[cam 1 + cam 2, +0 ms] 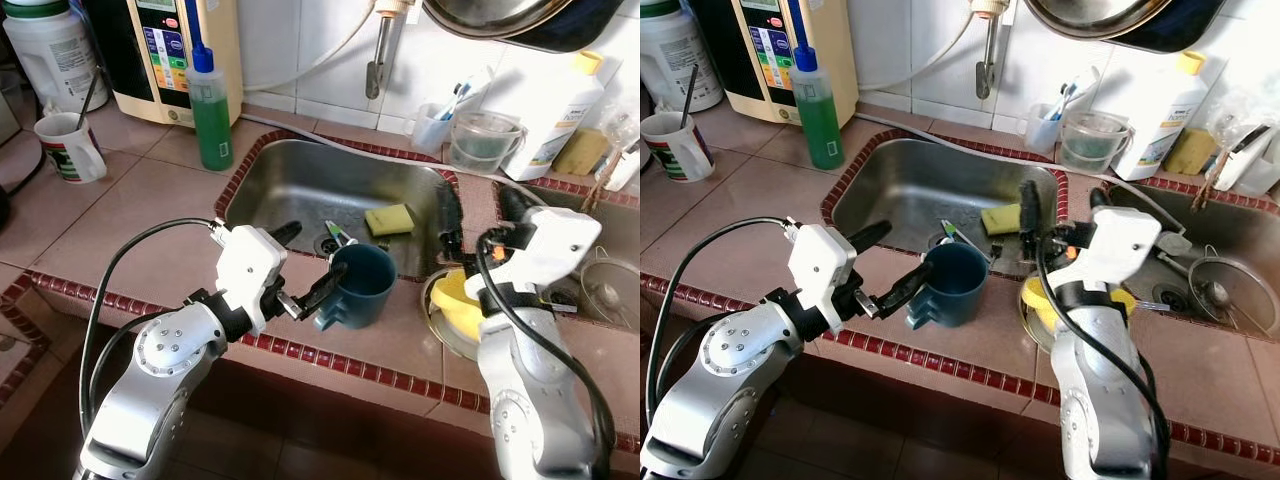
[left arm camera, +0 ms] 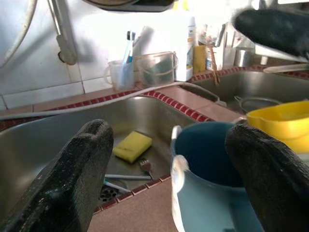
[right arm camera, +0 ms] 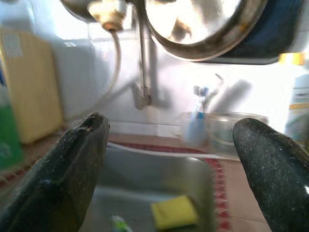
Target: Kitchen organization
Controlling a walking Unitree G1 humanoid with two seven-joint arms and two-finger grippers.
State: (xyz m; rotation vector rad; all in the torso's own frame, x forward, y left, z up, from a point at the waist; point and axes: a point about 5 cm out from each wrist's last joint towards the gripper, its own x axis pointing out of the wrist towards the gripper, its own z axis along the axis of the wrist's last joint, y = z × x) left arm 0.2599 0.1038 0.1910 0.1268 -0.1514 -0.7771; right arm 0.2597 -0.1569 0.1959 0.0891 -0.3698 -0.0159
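Observation:
A dark blue mug (image 1: 362,285) stands upright on the tiled counter ledge at the front of the left sink basin (image 1: 300,185). My left gripper (image 1: 308,262) is open at the mug's handle side; the lower finger (image 1: 322,287) reaches over the rim, the upper one (image 1: 284,233) hangs over the basin. In the left wrist view the mug (image 2: 207,183) sits between the fingers, closer to one of them. My right gripper (image 1: 480,210) is open and empty, raised over the divider between the two basins, above a yellow bowl (image 1: 455,300).
A yellow sponge (image 1: 388,218) and cutlery (image 1: 338,235) lie in the left basin. A green soap bottle (image 1: 211,110), white mug with spoon (image 1: 68,148) and water filter (image 1: 170,50) stand at left. A toothbrush cup (image 1: 435,125), clear jug (image 1: 482,140) and strainer (image 1: 610,285) are at right.

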